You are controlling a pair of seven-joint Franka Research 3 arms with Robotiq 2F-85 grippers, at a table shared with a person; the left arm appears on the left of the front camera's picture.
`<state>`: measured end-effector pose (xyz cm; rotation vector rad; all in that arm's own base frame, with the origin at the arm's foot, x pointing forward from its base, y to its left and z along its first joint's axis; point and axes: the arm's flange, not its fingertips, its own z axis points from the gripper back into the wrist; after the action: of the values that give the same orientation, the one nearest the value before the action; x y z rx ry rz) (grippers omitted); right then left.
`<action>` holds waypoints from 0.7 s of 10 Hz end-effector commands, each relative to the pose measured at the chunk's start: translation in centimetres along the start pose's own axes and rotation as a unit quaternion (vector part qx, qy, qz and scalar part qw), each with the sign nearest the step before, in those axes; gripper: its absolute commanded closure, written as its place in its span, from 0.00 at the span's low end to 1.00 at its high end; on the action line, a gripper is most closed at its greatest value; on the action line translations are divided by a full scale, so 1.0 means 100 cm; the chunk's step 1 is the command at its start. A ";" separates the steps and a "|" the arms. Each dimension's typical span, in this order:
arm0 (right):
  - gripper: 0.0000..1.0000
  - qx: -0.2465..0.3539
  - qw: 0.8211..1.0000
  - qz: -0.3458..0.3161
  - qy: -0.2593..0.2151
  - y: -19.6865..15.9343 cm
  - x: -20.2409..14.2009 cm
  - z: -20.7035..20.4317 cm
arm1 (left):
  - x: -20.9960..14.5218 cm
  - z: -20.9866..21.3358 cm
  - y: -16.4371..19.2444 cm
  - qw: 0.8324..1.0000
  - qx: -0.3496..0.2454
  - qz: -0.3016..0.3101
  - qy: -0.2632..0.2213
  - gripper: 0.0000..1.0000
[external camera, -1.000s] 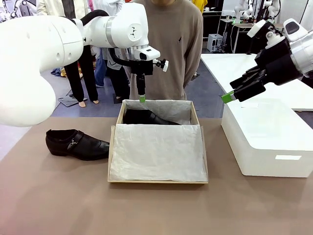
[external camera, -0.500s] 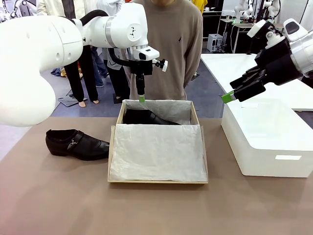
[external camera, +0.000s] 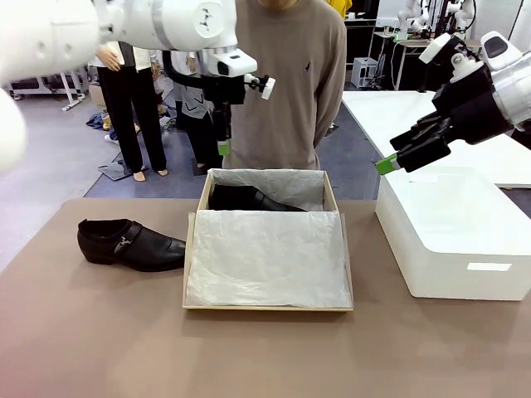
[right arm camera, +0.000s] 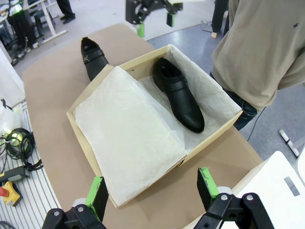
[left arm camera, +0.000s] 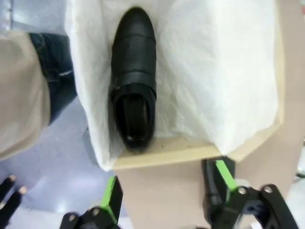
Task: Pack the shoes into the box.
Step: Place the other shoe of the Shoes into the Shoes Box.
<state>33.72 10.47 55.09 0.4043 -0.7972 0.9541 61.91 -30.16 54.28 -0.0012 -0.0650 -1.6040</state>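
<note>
Brown table (external camera: 99, 332): left gripper (external camera: 222, 148) high beyond box (external camera: 192, 249), wide; right gripper (right arm camera: 152, 188) (tilted) apparently wide.

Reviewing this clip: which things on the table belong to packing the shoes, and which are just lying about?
Part of the job:
- the box
- the tissue paper lining it
- the shoe inside it
- the shoe outside, on the robot's left of it

Just lying about:
- the white block on the robot's right of the box
</note>
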 end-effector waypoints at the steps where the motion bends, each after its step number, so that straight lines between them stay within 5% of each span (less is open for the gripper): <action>1: 0.00 0.007 1.000 0.001 -0.007 -0.001 0.000 -0.001 | -0.060 -0.011 -0.048 0.999 0.014 -0.032 -0.011 0.00; 7: 0.00 0.007 1.000 0.001 -0.007 -0.001 0.000 -0.001 | -0.179 -0.005 -0.047 0.999 0.032 0.009 -0.019 0.00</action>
<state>33.72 10.48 55.09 0.4035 -0.7970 0.9542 58.67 -12.65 53.64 0.0202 -0.1079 -1.5934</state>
